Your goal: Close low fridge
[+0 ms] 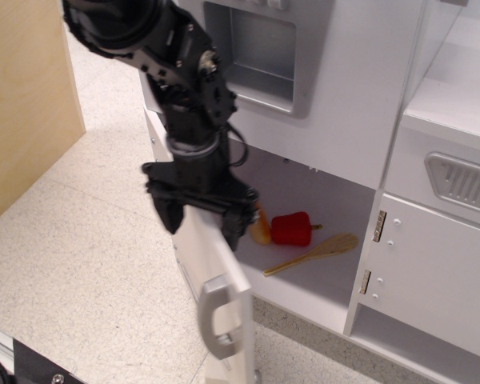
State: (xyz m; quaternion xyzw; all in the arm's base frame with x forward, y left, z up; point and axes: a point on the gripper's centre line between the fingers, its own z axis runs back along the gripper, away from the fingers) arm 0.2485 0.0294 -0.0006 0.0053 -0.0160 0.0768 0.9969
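Observation:
The low fridge [320, 292] is the white bottom compartment, standing open. Its flat white door [216, 288] with a silver-grey handle [216, 316] is swung partway shut, sticking out towards the camera. My black gripper [202, 222] is at the door's top edge, one finger on each side of it, jaws spread. Inside lie an orange bread roll [261, 230], a red pepper [292, 229] and a wooden spoon [320, 252].
The upper white door with a recessed grey dispenser [260, 48] is above. A white cabinet with a grey vent panel [462, 182] stands at the right. A wooden panel [24, 96] is at the left. Speckled floor lies below.

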